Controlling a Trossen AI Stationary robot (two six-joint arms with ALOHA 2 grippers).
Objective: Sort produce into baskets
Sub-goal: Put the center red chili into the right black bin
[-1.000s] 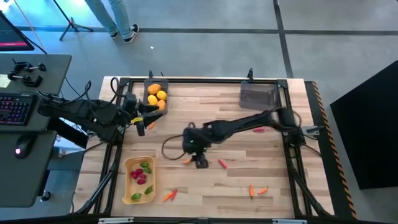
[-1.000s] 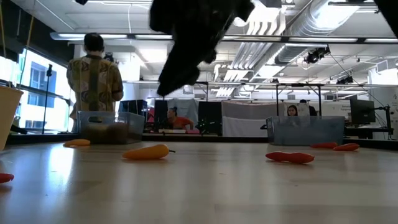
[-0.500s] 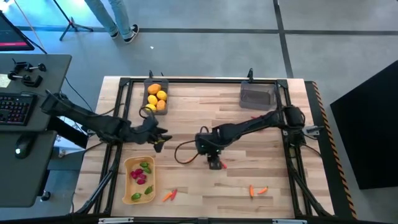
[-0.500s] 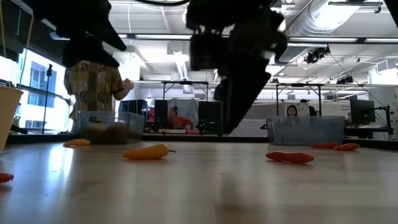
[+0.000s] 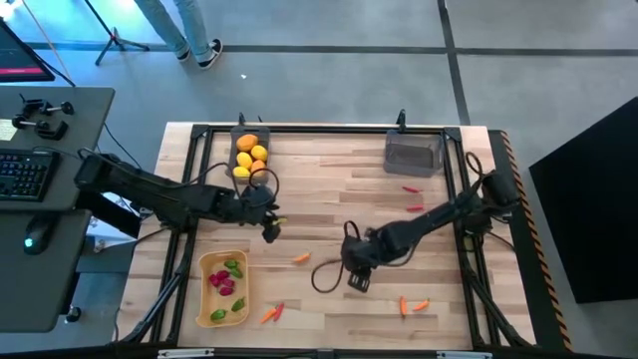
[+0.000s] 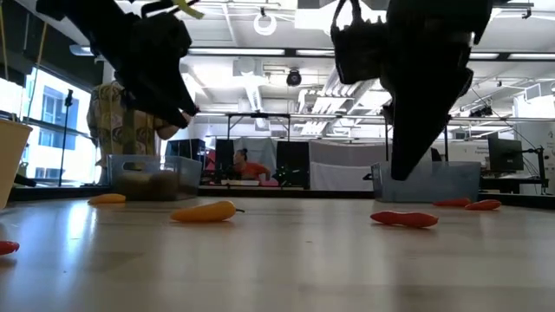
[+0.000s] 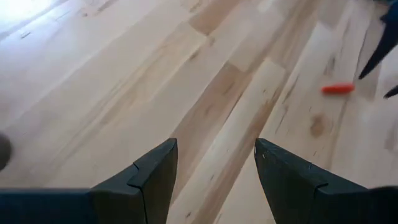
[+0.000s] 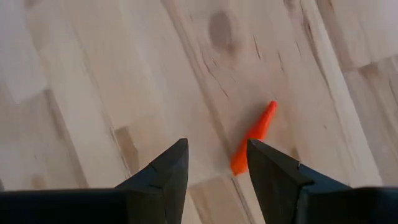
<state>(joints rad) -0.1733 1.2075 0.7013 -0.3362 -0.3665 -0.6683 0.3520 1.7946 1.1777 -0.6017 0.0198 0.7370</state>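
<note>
Right claw [image 8: 214, 165] hangs open over a red pepper [image 8: 254, 135].

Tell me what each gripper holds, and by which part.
Nothing. The left gripper and the right gripper are both open, with only bare wooden table between the left one's fingers and a red pepper on the table below the right one's.

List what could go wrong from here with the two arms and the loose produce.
1. The right gripper hangs open above a slim red pepper lying flat on the wood; closing on so thin a shape may slip or flick it away.
2. The left gripper, open and empty, is near mid-table, so the arms may crowd each other around the orange piece between them.
3. The pieces near the front edge could roll off the table if nudged.
</note>
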